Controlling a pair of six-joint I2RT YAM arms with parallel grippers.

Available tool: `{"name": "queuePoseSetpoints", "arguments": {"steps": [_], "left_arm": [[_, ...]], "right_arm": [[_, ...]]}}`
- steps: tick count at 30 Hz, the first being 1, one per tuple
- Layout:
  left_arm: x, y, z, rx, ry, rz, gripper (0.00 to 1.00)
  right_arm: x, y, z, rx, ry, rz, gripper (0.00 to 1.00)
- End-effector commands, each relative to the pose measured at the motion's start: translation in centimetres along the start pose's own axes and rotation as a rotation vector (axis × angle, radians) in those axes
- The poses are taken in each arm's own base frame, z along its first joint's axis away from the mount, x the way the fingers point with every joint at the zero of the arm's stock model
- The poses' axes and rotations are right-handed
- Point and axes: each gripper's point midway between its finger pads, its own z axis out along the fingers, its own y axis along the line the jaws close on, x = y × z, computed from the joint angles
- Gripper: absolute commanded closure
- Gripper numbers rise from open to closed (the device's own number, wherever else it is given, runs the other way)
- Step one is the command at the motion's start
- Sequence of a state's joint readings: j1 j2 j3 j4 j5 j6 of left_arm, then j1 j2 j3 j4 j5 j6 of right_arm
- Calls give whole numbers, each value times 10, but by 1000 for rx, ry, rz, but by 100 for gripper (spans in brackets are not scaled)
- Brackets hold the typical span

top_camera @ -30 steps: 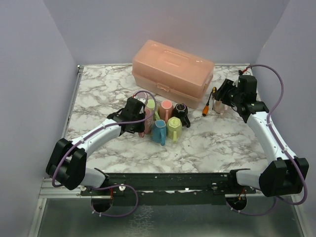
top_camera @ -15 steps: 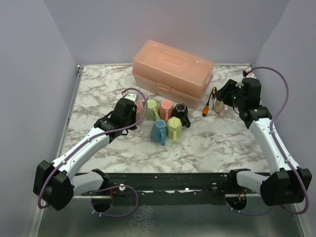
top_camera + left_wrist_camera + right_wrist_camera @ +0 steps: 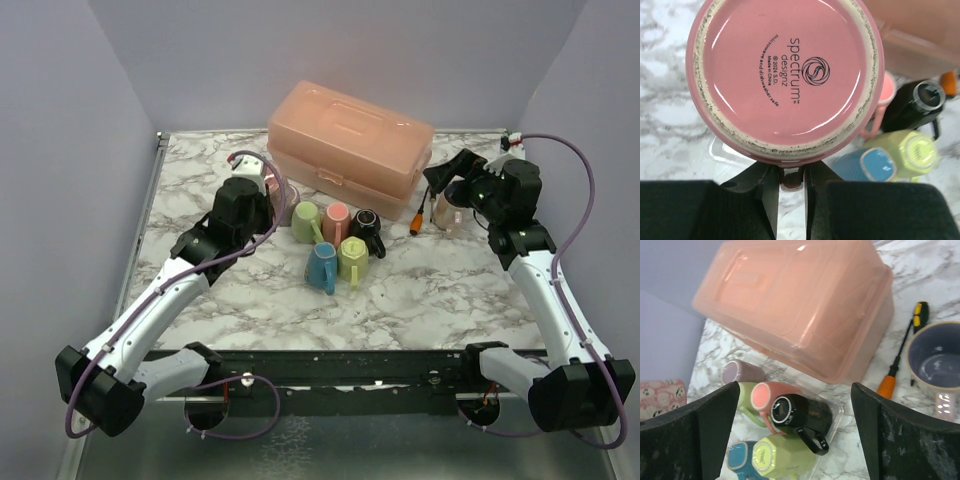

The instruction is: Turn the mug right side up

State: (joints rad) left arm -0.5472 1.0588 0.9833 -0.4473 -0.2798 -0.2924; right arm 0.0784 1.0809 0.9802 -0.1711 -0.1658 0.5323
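A pink mug (image 3: pixel 785 75) fills the left wrist view with its stamped base toward the camera. My left gripper (image 3: pixel 791 181) is shut on its handle. In the top view it hangs at the left end of the mug cluster (image 3: pixel 270 187), with the left gripper (image 3: pixel 255 195) beside it. A beige mug with a lilac inside (image 3: pixel 935 365) stands upright, mouth up, near the right edge (image 3: pixel 447 217). My right gripper (image 3: pixel 795 432) is wide open and holds nothing. It hovers just behind that mug (image 3: pixel 452 183).
A clear tray (image 3: pixel 840 412) holds green (image 3: pixel 305 220), salmon (image 3: pixel 337 217), black (image 3: pixel 367 228), yellow-green (image 3: pixel 353 258) and blue (image 3: pixel 322 266) mugs upside down. A peach storage box (image 3: pixel 350 145) stands behind them. An orange-handled screwdriver (image 3: pixel 422 210) lies beside the beige mug.
My left arm has carried the pink mug up, back and to the left. My right gripper has opened wide and drawn back from the beige mug.
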Motion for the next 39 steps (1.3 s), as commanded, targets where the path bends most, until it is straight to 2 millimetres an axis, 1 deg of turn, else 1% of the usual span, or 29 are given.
{"name": "queuePoseSetpoints", "arguments": {"steps": [1, 2, 3, 4, 5, 8, 10, 12, 16, 19, 21, 25, 28, 30, 34, 39], "left_arm": [[-119, -55, -18, 222, -303, -113, 100], [-130, -67, -18, 269, -318, -122, 100], [-142, -81, -20, 333, -333, -132, 100], [-150, -92, -18, 380, -341, -142, 100], [-162, -104, -21, 435, -360, -153, 100], [-192, -136, -36, 607, -415, -183, 100], [-210, -155, -50, 725, -459, -202, 100], [-223, -171, -66, 843, -488, -217, 100], [-240, -195, -101, 1058, -537, -224, 100], [-248, -205, -125, 1183, -575, -212, 100], [-250, -208, -142, 1254, -607, -189, 100], [-255, -212, -161, 1339, -640, -174, 100], [-255, -214, -172, 1387, -646, -170, 100], [-254, -214, -178, 1410, -648, -162, 100], [-255, -213, -184, 1419, -656, -163, 100], [-253, -212, -187, 1429, -658, -186, 100]], "right_arm": [[-9, 48, -7, -250, -11, 33, 3], [-16, 63, -9, -325, -31, 34, 3], [-18, 74, -12, -388, -31, 41, 3], [-18, 84, -16, -447, -28, 48, 3], [-20, 95, -21, -509, -32, 54, 3], [-25, 119, -35, -647, -51, 76, 3], [-28, 133, -44, -727, -57, 90, 3], [-30, 147, -53, -799, -59, 92, 3], [-33, 174, -70, -934, -61, 81, 3], [-29, 195, -80, -1030, -48, 38, 4], [-27, 208, -83, -1068, -33, 21, 5], [-25, 231, -84, -1121, -31, 30, 5], [-27, 246, -88, -1171, -40, 46, 5], [-31, 255, -92, -1201, -49, 65, 7], [-46, 264, -102, -1249, -103, 115, 16], [-57, 269, -106, -1266, -134, 166, 32]]}}
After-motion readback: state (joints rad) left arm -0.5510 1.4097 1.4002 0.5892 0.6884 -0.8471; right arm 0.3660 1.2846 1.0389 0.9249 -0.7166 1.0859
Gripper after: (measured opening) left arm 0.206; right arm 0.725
